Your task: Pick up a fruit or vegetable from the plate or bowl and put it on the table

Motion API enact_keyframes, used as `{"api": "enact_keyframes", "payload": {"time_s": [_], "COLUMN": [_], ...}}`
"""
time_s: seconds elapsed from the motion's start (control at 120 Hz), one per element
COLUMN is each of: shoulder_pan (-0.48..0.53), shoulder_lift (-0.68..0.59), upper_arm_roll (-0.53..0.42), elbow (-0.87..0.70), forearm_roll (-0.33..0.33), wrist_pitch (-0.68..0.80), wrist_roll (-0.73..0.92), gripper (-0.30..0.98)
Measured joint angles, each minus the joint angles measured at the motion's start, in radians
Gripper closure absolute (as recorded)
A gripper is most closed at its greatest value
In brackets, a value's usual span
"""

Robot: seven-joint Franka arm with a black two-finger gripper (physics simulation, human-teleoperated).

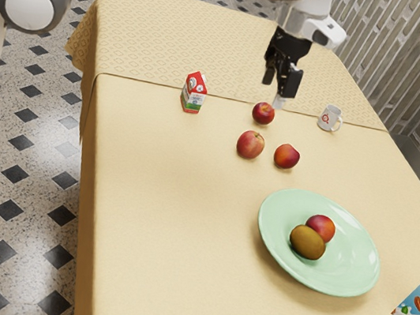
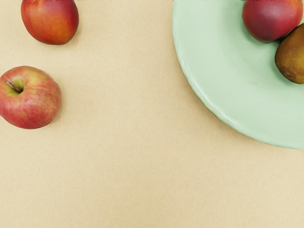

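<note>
One brown kiwi [image 1: 307, 243] crowds the red fruit [image 1: 323, 226] on the plate [image 1: 344, 271]; the wide, empty jaws, closing off-centre, could knock either.

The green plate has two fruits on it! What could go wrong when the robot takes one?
The kiwi and nectarine sit snug together on the plate, so grabbing one might push the other. Both are roundish, so one could slip from the gripper or roll once it's on the table. It might also bump the apple already there.
</note>
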Motion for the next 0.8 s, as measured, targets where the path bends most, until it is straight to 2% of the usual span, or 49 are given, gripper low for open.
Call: {"api": "enact_keyframes", "payload": {"time_s": [0.25,0.383,0.475,0.642,0.8], "shoulder_pan": [0.006,-0.047,-0.093,-0.07,-0.076], "shoulder_lift": [0.003,0.014,0.061,0.18,0.231], "upper_arm_roll": [0.003,-0.017,-0.018,-0.012,-0.016], "elbow": [0.009,0.026,0.028,0.107,0.131], "forearm_roll": [-0.008,0.047,0.064,0.074,0.063], "wrist_pitch": [-0.01,0.035,0.087,0.191,0.278], "wrist_roll": [0.01,0.012,0.009,0.004,0.001], "gripper": [0.0,0.0,0.0,0.0,0.0]}}
